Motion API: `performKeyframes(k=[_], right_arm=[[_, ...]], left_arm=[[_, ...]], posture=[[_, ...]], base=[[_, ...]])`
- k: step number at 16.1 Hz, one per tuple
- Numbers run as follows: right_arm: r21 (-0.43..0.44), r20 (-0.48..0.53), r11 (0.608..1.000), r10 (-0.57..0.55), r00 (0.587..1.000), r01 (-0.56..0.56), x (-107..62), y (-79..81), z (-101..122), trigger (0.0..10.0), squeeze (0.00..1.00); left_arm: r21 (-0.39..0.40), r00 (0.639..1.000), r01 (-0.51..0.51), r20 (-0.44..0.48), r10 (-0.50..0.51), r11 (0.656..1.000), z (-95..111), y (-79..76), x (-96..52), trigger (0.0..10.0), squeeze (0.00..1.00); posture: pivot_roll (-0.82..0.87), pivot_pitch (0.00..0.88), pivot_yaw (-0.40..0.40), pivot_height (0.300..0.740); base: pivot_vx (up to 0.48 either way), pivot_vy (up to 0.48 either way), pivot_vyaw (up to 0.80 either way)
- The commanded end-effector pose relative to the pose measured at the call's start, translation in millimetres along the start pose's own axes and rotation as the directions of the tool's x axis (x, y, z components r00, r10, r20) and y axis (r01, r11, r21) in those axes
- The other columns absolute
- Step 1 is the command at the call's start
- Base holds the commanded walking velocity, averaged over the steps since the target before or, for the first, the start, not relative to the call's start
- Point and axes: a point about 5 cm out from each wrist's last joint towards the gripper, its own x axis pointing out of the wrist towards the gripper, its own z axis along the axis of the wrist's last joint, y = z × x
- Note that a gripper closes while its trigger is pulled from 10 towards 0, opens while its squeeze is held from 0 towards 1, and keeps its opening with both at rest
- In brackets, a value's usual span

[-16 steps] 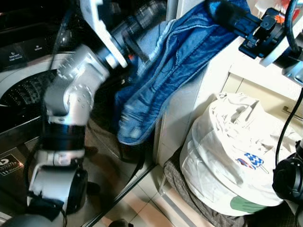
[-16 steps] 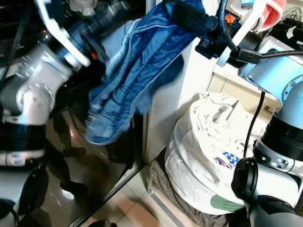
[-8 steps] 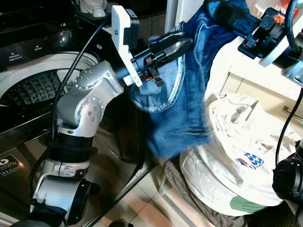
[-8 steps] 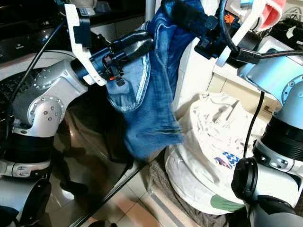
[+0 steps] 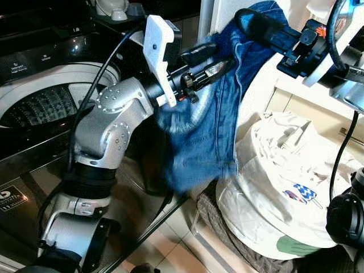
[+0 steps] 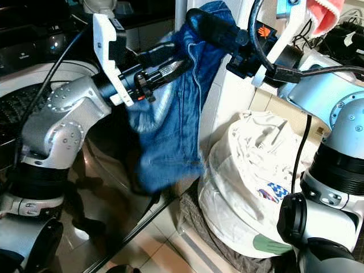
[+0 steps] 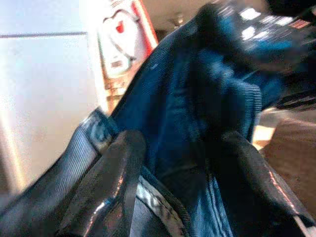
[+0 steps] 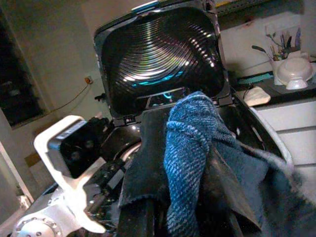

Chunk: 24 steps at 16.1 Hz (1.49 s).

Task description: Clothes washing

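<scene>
A pair of blue jeans (image 5: 205,142) hangs in the air between the top-loading washer (image 5: 40,105) and a white cabinet. My right gripper (image 5: 253,20) is shut on the top fold of the jeans, high up; denim (image 8: 192,148) drapes over its black fingers (image 8: 148,163) in the right wrist view. My left gripper (image 5: 219,62) reaches in from the washer side and is open at the jeans near the waistband. Denim (image 7: 197,123) is bunched between its fingers (image 7: 113,182) in the left wrist view. The lower legs of the jeans dangle free.
The washer's lid (image 8: 163,54) stands open over the drum at left. A large white cloth bundle (image 5: 284,187) sits on a grey-brown basket (image 5: 219,224) below right, by the white cabinet (image 5: 301,96). A black cable (image 5: 344,148) hangs at the right.
The jeans have swung from the washer side toward the cabinet. My left arm moved right and reached the jeans near the waistband. The right gripper dipped slightly.
</scene>
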Motion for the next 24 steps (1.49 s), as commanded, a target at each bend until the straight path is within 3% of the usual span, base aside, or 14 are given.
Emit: performKeyframes(k=[1,2,3,6,9,13,14,17,22,24], right_arm=[[-0.020,0.028,0.998,0.054,0.998,-0.054,0.6,9.0,6,0.0,0.00],[-0.020,0.029,0.998,0.055,0.998,-0.054,0.6,9.1,5,0.0,0.00],[-0.019,0.030,0.998,0.054,0.998,-0.054,0.4,9.0,5,0.0,0.00],[-0.016,0.031,0.998,0.055,0.998,-0.054,0.4,9.0,5,0.0,0.00],[-0.015,0.034,0.998,0.059,0.998,-0.058,1.3,9.9,5,0.0,0.00],[-0.013,0.036,0.998,0.066,0.997,-0.066,2.9,11.5,4,0.0,0.00],[-0.011,0.036,0.998,0.067,0.997,-0.067,3.1,11.7,4,0.0,0.00],[-0.008,0.036,0.998,0.065,0.997,-0.065,3.0,11.5,4,0.0,0.00],[-0.002,0.034,0.998,0.058,0.998,-0.058,2.4,9.4,4,0.0,0.00],[0.000,0.033,0.999,0.051,0.998,-0.051,2.1,8.1,3,0.0,0.00]], left_arm=[[0.024,0.999,-0.022,-0.035,0.023,0.999,-5,2.0,2.3,10.0,1.00],[0.017,0.999,-0.024,-0.032,0.024,1.000,-5,2.4,2.3,10.0,1.00],[-0.028,1.000,0.003,-0.015,-0.003,1.000,-3,1.2,1.6,0.0,0.00],[-0.040,0.999,0.025,-0.028,-0.026,0.999,-6,-2.6,1.1,0.0,0.00],[-0.003,0.999,-0.006,-0.052,0.006,1.000,-10,-0.9,2.8,0.0,0.00],[0.142,0.988,-0.119,-0.079,0.132,0.983,-13,7.3,7.2,0.0,0.00],[0.170,0.980,-0.183,-0.046,0.193,0.968,-10,12.8,7.9,0.0,0.00],[0.231,0.968,-0.244,0.005,0.250,0.942,-5,20.4,5.7,0.0,0.00],[0.270,0.955,-0.297,0.097,0.281,0.916,5,26.9,-3.4,0.0,0.00],[0.315,0.924,-0.378,0.179,0.336,0.871,16,34.8,-9.6,0.0,0.00]], posture=[[-0.04,0.000,-0.006,0.740],[-0.04,0.000,-0.005,0.740],[-0.04,0.000,-0.005,0.740],[-0.04,0.000,-0.005,0.740],[-0.05,0.000,-0.003,0.740],[-0.05,0.000,-0.003,0.740],[-0.05,0.000,-0.003,0.740],[-0.05,0.000,-0.007,0.740],[-0.04,0.000,-0.013,0.740],[-0.04,0.000,-0.013,0.740]], base=[[0.000,0.000,0.00],[0.000,0.000,0.00],[0.000,0.000,0.00],[0.000,0.000,0.00],[0.000,0.000,0.00],[0.000,0.000,0.00],[0.000,0.000,0.00],[0.000,0.000,0.00],[0.000,0.000,0.00],[0.000,0.000,0.00]])
